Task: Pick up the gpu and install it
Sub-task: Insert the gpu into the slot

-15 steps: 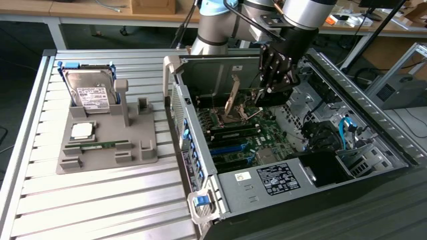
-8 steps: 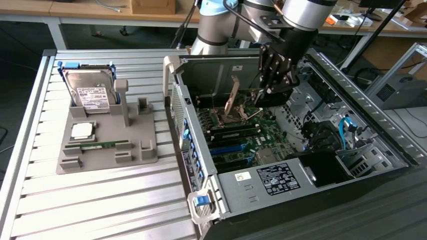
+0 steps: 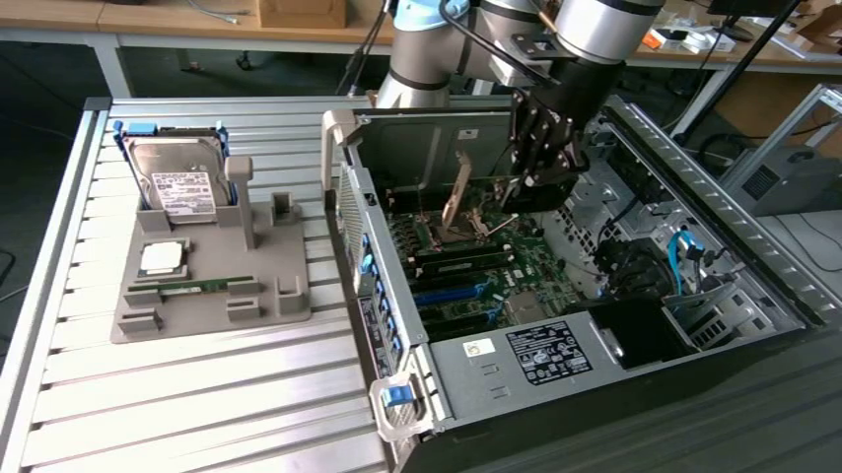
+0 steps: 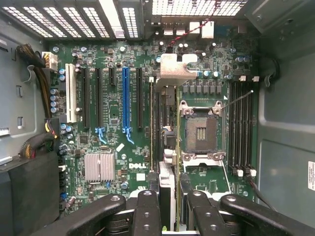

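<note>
The gpu [image 4: 166,147] is a thin dark card seen edge-on in the wrist view, and its silver end bracket [image 4: 174,66] points toward the case's rear wall. My gripper [image 4: 170,212] is shut on it, with one black finger [image 4: 147,206] on each side of the card. The card hangs above the green motherboard [image 4: 108,142], between the expansion slots and the empty CPU socket [image 4: 201,132]. In the exterior view the gripper [image 3: 539,163] reaches down into the open computer case [image 3: 526,355], and the dark gpu [image 3: 531,193] hangs below it.
A blue expansion slot [image 4: 124,98] sits among black ones beside the card. Black cable bundles [image 4: 39,73] run along one case wall. On the exterior view's left, a grey fixture [image 3: 211,296] on the slatted table holds a hard drive [image 3: 177,182], a processor chip [image 3: 162,256] and a memory stick [image 3: 197,286].
</note>
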### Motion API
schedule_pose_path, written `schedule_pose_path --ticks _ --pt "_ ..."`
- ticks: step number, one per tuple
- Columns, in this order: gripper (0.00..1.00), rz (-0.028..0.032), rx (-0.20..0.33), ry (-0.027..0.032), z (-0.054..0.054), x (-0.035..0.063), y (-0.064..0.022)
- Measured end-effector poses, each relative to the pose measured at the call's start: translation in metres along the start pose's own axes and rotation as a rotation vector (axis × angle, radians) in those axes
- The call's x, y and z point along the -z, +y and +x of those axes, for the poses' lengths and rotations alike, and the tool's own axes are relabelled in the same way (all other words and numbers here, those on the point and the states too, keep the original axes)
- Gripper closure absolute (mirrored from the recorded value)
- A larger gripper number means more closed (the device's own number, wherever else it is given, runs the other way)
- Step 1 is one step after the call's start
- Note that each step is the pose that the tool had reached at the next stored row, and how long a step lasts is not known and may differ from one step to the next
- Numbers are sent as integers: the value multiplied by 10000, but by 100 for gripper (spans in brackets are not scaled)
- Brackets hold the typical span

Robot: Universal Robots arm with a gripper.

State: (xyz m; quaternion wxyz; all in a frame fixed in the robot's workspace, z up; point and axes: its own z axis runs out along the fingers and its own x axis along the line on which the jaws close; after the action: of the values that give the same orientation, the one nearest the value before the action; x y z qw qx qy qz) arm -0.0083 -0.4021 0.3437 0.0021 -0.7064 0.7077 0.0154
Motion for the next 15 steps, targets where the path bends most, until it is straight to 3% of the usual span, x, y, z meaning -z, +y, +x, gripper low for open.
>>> schedule_pose_path --ticks 15 --pt "73 0 0 0 99 -32 2"
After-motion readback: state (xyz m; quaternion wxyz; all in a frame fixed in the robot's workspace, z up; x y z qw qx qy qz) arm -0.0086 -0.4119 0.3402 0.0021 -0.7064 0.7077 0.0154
